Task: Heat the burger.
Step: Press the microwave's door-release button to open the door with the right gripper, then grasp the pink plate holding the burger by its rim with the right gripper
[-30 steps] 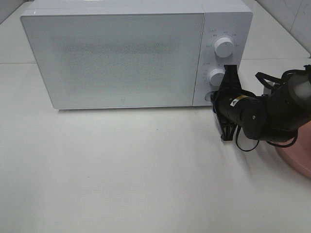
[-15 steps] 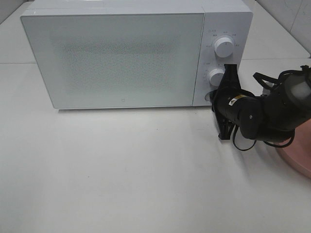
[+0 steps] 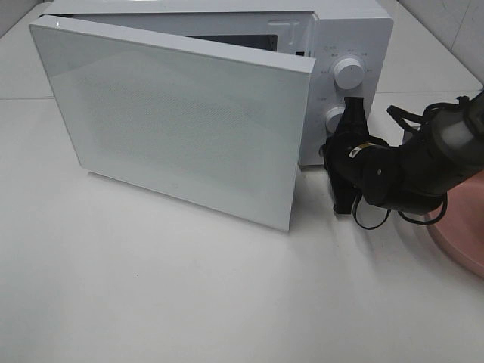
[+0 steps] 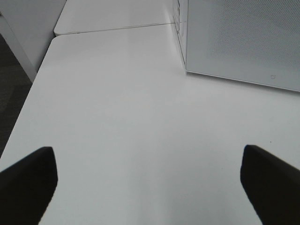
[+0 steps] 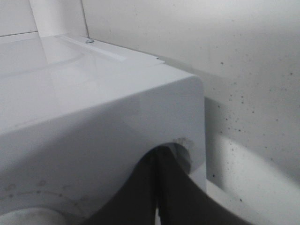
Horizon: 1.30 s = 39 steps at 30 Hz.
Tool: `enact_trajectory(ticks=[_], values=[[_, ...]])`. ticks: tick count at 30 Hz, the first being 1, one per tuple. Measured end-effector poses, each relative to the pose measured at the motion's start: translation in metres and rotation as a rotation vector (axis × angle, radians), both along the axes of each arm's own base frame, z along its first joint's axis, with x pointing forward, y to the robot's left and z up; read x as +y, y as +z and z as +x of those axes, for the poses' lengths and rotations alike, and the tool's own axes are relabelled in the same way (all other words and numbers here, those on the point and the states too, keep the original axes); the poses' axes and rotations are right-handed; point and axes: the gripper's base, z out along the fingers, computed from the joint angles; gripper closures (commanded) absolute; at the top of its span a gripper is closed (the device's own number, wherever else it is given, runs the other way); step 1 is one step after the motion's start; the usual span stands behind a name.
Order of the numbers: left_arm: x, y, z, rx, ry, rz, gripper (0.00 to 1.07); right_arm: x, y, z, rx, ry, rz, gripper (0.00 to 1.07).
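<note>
My right end effector (image 5: 157, 157), pressed together, touches the microwave door button (image 5: 183, 147); my left end effector (image 4: 147, 183) is spread. The burger is out of view; likely soft and light, grip gently across the bun.

Microwave (image 3: 355, 30) at table (image 3: 189, 302) rear, door (image 3: 174, 121) ajar; R end effector (image 5: 158, 161) at panel (image 3: 344, 49); plate (image 3: 463, 242) far right.
</note>
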Motion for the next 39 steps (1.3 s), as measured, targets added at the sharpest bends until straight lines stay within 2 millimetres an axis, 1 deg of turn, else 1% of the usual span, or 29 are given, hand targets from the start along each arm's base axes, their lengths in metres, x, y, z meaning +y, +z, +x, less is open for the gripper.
enact_trajectory(ticks=[16, 21, 22, 23, 25, 27, 30, 34, 37, 39], values=[[0.000, 0.000, 0.000, 0.000, 0.000, 0.000, 0.07, 0.001, -0.001, 0.000, 0.011, 0.004, -0.002, 1.07], [0.000, 0.000, 0.000, 0.000, 0.000, 0.000, 0.07, 0.002, 0.000, -0.007, -0.013, 0.013, -0.001, 1.07], [0.000, 0.000, 0.000, 0.000, 0.000, 0.000, 0.07, 0.004, 0.001, -0.012, -0.019, 0.018, 0.001, 1.07], [0.000, 0.000, 0.000, 0.000, 0.000, 0.000, 0.07, 0.004, 0.001, -0.012, -0.019, 0.018, 0.001, 1.07], [0.000, 0.000, 0.000, 0.000, 0.000, 0.000, 0.07, 0.004, 0.003, -0.018, -0.029, 0.027, 0.002, 1.07], [0.000, 0.000, 0.000, 0.000, 0.000, 0.000, 0.07, 0.004, 0.003, -0.020, -0.030, 0.031, 0.007, 1.07], [0.000, 0.000, 0.000, 0.000, 0.000, 0.000, 0.07, 0.010, 0.007, -0.025, -0.052, 0.091, 0.025, 1.07], [0.000, 0.000, 0.000, 0.000, 0.000, 0.000, 0.07, 0.012, 0.008, -0.029, -0.037, 0.123, 0.027, 1.07], [0.000, 0.000, 0.000, 0.000, 0.000, 0.000, 0.07, 0.010, 0.012, -0.035, -0.018, 0.134, 0.026, 1.07], [0.000, 0.000, 0.000, 0.000, 0.000, 0.000, 0.07, 0.007, 0.021, -0.042, -0.020, 0.139, 0.026, 1.07]])
